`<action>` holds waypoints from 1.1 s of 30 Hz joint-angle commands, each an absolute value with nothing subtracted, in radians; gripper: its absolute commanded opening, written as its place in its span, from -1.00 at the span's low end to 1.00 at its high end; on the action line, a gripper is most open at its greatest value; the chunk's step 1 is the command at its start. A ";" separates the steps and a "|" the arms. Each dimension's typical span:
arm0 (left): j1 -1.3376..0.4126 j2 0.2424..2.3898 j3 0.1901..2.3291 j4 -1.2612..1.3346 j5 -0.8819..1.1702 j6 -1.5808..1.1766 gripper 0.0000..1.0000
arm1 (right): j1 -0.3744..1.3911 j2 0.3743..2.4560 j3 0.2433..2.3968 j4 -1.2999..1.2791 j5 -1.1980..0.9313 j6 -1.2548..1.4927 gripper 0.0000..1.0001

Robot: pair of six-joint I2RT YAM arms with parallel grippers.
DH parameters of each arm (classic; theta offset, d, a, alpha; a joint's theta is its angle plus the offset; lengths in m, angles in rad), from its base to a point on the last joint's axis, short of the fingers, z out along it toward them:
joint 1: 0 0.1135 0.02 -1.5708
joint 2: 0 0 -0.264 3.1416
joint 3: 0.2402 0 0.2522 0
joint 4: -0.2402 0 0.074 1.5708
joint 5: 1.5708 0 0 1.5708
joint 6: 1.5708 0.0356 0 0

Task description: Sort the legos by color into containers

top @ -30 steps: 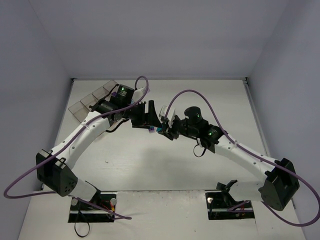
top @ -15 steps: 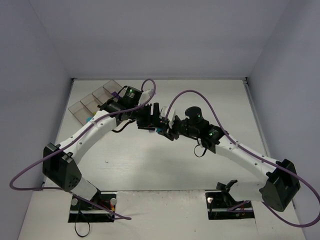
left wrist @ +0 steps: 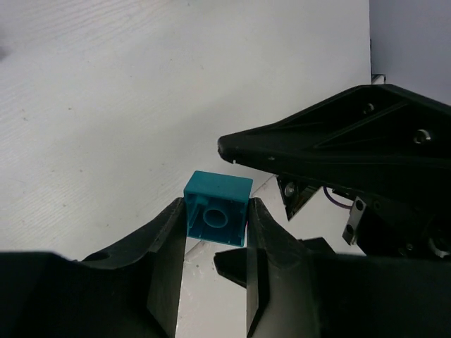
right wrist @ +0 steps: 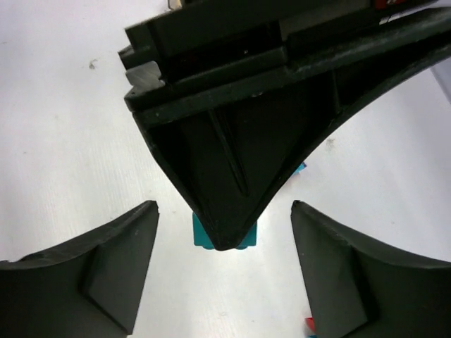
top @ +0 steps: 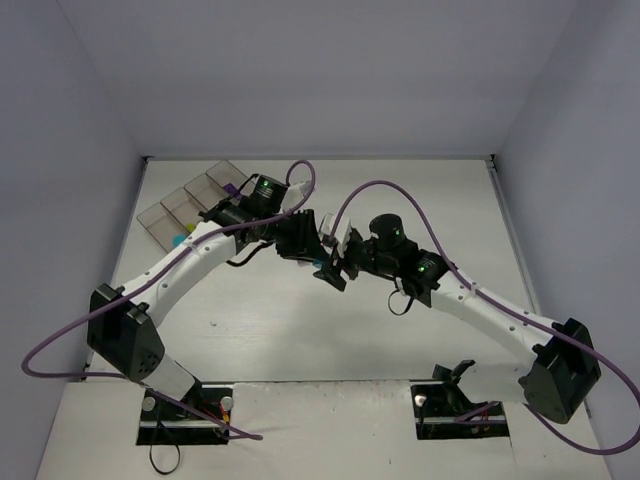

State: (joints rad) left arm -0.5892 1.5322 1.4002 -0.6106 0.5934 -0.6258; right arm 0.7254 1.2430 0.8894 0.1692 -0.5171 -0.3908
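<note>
— Well, where's the cyan brick [left wrist: 218, 204]?
— My left wrist view shows it pinched in the left pincer [left wrist: 215, 215], right of the containers [top: 185, 205]; overhead, the pincers themselves hide it. My right pincer [right wrist: 224, 211] stands well parted, holding nothing.

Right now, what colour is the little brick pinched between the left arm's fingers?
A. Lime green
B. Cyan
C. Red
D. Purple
B: the left wrist view shows the left gripper closed on both sides of a cyan brick, held just above the white table.
</note>
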 commanded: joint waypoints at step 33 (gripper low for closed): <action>0.181 1.687 1.437 -0.689 -0.089 -0.529 -0.60 | 0.684 1.446 0.943 0.241 -0.141 0.176 0.36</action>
